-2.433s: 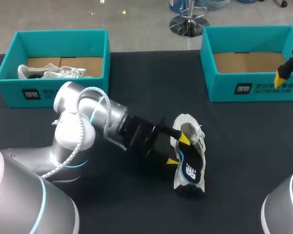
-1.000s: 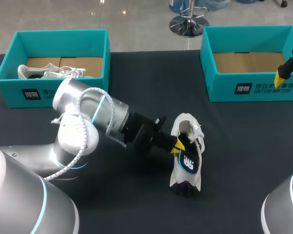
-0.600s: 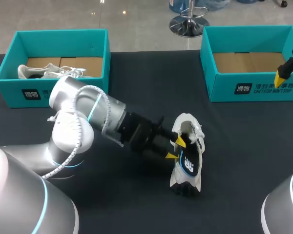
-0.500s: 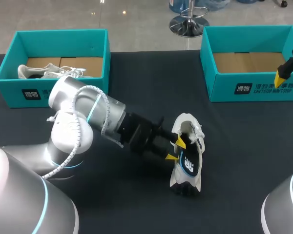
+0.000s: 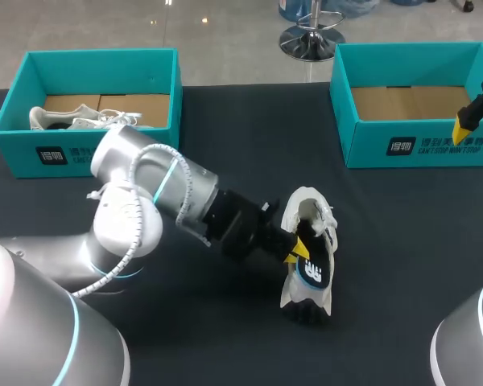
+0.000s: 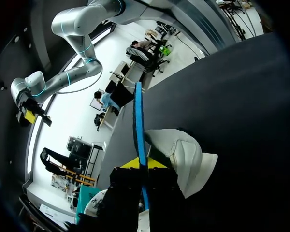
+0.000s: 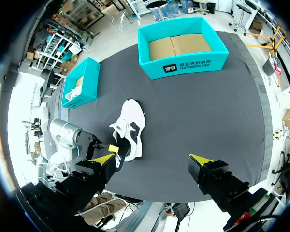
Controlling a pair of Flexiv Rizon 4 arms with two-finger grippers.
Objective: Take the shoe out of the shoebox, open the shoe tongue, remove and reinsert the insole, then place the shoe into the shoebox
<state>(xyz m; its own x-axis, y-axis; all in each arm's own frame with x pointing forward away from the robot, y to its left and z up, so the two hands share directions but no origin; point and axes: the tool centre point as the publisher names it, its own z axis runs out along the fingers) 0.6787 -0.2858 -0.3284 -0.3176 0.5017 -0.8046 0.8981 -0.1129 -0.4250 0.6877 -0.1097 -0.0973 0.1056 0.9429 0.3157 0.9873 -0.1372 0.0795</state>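
The left arm is reaching in across the dark bench (image 5: 402,241) toward its middle, where the white shoe (image 5: 306,206) is lying outside both boxes, one end pointing toward the robot. The left claw (image 5: 296,248) is sitting at the side of the shoe, its yellow tips drawn close together and pinching the black insole (image 5: 315,273) by its blue edge. In the left wrist view the insole is showing edge-on as a thin blue strip rising straight ahead from between the two tips, with the white shoe just beside it. From above, the insole is lying along the shoe with its printed face showing; whether any part of it is tucked inside the shoe cannot be told.

The right claw (image 7: 152,159) is hanging high at the right side of the bench, near the teal shoebox (image 5: 419,146) at the far right, whose cardboard floor is showing. Its fingers are standing spread wide apart and are gripping nothing, and it is well apart from the shoe.

At the far left of the bench a second teal shoebox (image 5: 32,153) is standing, and another white shoe (image 5: 80,121) is lying inside it against the near wall. The two boxes are well apart, with the shoe on the bench lying between them and nearer the robot.
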